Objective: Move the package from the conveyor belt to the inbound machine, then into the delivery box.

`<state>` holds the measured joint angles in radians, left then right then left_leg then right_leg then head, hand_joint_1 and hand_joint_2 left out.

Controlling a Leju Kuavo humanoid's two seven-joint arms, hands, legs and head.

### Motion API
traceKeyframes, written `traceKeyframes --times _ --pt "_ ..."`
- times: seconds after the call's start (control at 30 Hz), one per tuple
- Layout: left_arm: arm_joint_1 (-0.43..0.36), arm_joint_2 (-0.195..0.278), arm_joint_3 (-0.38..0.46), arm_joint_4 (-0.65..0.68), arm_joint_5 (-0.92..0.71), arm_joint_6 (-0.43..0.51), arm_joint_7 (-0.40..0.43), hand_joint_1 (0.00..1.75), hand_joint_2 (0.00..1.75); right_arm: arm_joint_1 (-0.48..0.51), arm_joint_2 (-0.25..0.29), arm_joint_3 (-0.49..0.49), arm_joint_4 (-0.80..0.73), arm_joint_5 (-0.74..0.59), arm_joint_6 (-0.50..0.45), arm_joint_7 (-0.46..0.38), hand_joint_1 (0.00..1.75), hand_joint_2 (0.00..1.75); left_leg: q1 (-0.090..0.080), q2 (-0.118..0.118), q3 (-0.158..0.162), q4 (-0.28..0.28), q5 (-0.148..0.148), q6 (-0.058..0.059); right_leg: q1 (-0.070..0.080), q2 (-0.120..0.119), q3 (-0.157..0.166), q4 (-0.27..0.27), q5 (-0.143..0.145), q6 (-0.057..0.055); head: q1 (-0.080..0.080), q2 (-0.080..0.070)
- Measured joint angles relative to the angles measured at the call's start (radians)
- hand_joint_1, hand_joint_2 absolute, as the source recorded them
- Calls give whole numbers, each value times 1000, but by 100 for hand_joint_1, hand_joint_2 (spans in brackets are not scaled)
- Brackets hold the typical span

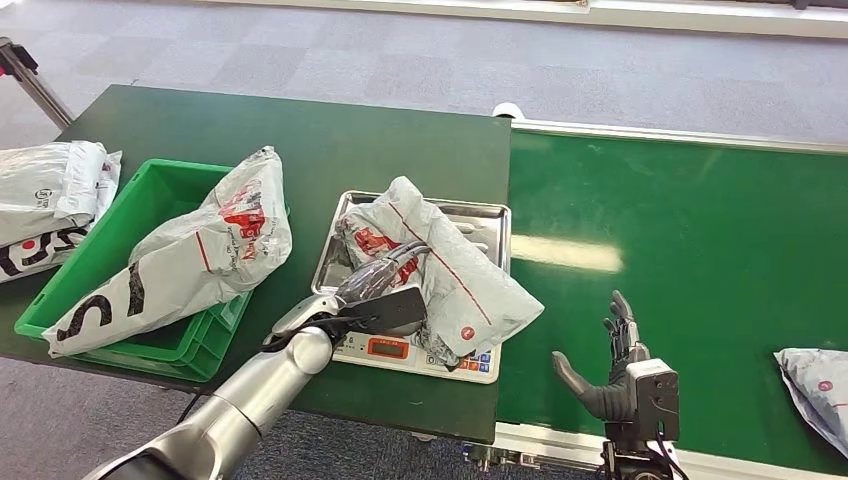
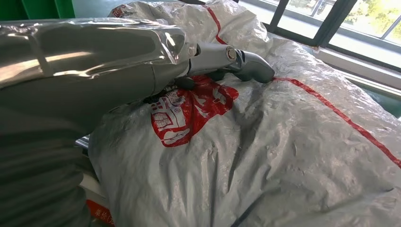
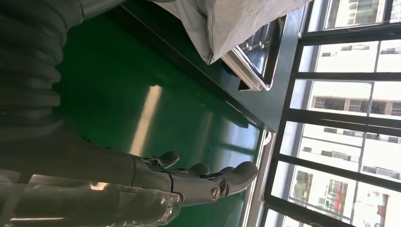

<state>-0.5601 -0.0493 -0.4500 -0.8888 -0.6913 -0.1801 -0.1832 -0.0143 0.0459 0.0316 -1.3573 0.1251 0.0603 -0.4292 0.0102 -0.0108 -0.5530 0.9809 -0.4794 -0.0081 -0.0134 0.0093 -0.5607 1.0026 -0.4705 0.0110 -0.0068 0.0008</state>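
The grey courier package [image 1: 440, 265] lies across the steel tray of the inbound scale [image 1: 420, 355] on the bench [image 1: 300, 140], mid-frame, its long axis running from upper left to lower right. The left robot hand [image 1: 385, 290] rests on its lower-left end, fingers [image 2: 236, 59] laid over the wrap; whether they grip is unclear. The right robot hand [image 1: 610, 375] hovers, fingers spread and empty, over the conveyor belt [image 1: 700, 230], lower right. The green delivery box [image 1: 150, 200] sits at left, nearer the left robot hand.

Bright window daylight glares off the conveyor belt [image 1: 640, 250].

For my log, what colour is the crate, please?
The crate is green, clearest in the head view.
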Motion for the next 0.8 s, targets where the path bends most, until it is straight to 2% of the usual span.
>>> traceKeyframes --times 0.07,0.1,0.2,0.23,0.4,0.5,0.63,0.8 --pt "-6 0 -4 11 -4 0 1 0 175 1 0 -2 0 0 0 0 0 175 0 0 1 0 0 0 0 0 1 0 0 0 0 0" --pt "-10 0 -6 17 -8 0 1 10 175 1 0 -3 0 1 0 0 0 175 0 0 1 0 0 0 0 0 1 0 0 0 0 0" --pt "-21 -1 -15 37 -25 6 -4 139 175 1 0 -4 0 5 0 0 0 175 0 0 3 0 0 0 0 -1 3 0 0 0 0 0" --pt "-23 -1 -17 43 -29 14 -9 172 175 1 0 -4 0 6 0 0 0 175 0 0 3 0 0 0 0 -1 4 0 0 0 0 0" --pt "-17 -1 -20 44 -33 87 -41 175 175 1 0 -4 0 6 0 0 0 175 0 0 3 0 1 0 0 -1 4 0 0 0 0 0" --pt "5 0 -17 22 -26 161 -64 175 175 1 0 -4 0 2 0 0 0 175 0 0 3 0 1 0 0 -1 4 0 0 0 0 0" --pt "59 0 -4 -52 -40 303 -73 175 175 2 0 -4 -6 -12 0 0 0 175 0 0 2 0 0 0 0 0 1 0 0 0 0 0" --pt "104 4 4 -141 -65 402 -86 175 175 1 -1 -4 -13 -22 0 4 0 175 0 0 -1 0 0 0 0 0 -1 0 0 0 0 0"
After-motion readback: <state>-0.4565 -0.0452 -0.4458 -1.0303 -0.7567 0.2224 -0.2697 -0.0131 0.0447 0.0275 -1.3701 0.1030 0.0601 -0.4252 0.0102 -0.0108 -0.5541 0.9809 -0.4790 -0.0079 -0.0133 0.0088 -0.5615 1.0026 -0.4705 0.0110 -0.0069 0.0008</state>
